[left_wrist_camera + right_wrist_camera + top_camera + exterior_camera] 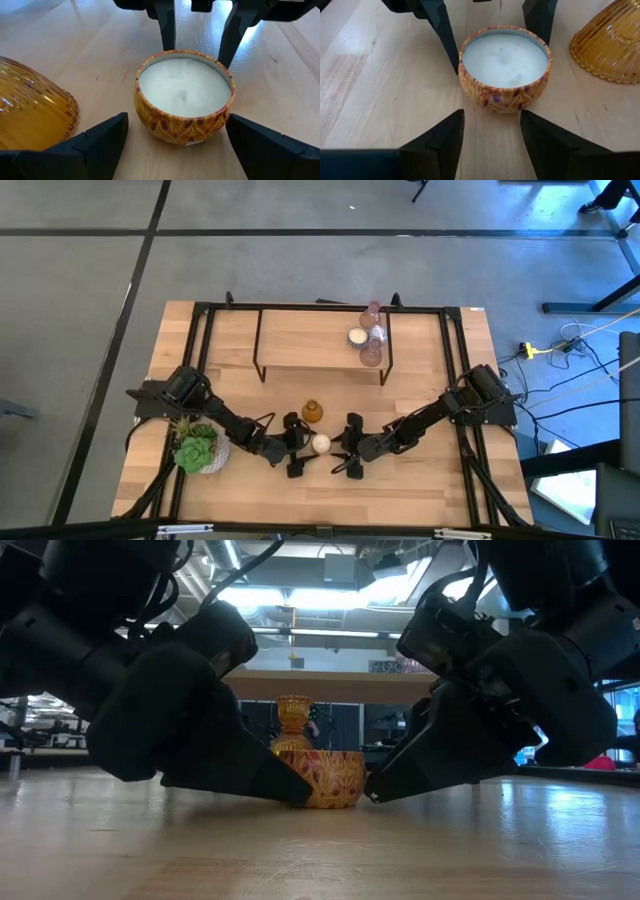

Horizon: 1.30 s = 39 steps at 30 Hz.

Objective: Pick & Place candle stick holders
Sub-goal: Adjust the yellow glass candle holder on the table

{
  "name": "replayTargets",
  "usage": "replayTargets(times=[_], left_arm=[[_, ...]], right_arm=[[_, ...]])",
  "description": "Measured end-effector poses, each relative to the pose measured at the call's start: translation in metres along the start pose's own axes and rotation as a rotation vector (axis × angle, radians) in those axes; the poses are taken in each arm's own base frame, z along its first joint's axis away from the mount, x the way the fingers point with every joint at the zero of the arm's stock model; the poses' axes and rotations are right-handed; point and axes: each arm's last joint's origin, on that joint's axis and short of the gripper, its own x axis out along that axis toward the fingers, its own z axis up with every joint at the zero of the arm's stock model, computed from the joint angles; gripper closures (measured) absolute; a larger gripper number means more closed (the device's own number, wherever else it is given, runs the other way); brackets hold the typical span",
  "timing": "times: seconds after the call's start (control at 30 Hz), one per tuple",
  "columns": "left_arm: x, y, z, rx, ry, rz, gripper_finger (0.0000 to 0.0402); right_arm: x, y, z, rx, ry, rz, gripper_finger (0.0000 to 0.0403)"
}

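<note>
The left gripper (296, 448) stands wide open and the right gripper (349, 448) part open around the cream-white holder (320, 443); the amber holder (312, 413) stands just beside it.

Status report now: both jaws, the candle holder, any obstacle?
Left gripper open and right gripper part open, both flanking the patterned candle holder, which stands on the table. Amber holder close beside.
</note>
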Motion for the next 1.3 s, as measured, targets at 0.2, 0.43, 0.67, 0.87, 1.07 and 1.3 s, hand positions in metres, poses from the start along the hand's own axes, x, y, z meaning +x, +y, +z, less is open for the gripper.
replayTargets(times=[0.2,0.43,0.67,0.87,1.07,1.3], left_arm=[[0.0,-0.001,-0.001,-0.006,0.003,-0.001,0.0068],[0.0,-0.001,-0.001,-0.016,0.009,-0.014,0.0068],[0.0,-0.001,-0.001,0.008,0.006,-0.011,0.0055],[0.003,-0.003,0.005,0.046,-0.015,-0.001,0.0013],[0.007,0.003,0.008,0.058,-0.014,0.018,0.0004],[0.012,0.012,0.011,0.045,-0.012,0.031,0.0005]], right_arm=[[0.0,0.0,0.0,0.0,0.0,0.0,0.0206],[0.0,0.0,0.0,0.0,0.0,0.0,0.0206],[0.0,0.0,0.0,0.0,0.0,0.0,0.0206],[0.0,0.0,0.0,0.0,0.0,-0.001,0.0206],[0.0,0.0,0.0,0.0,0.0,-0.001,0.0206],[0.0,0.0,0.0,0.0,0.0,0.0,0.0206]])
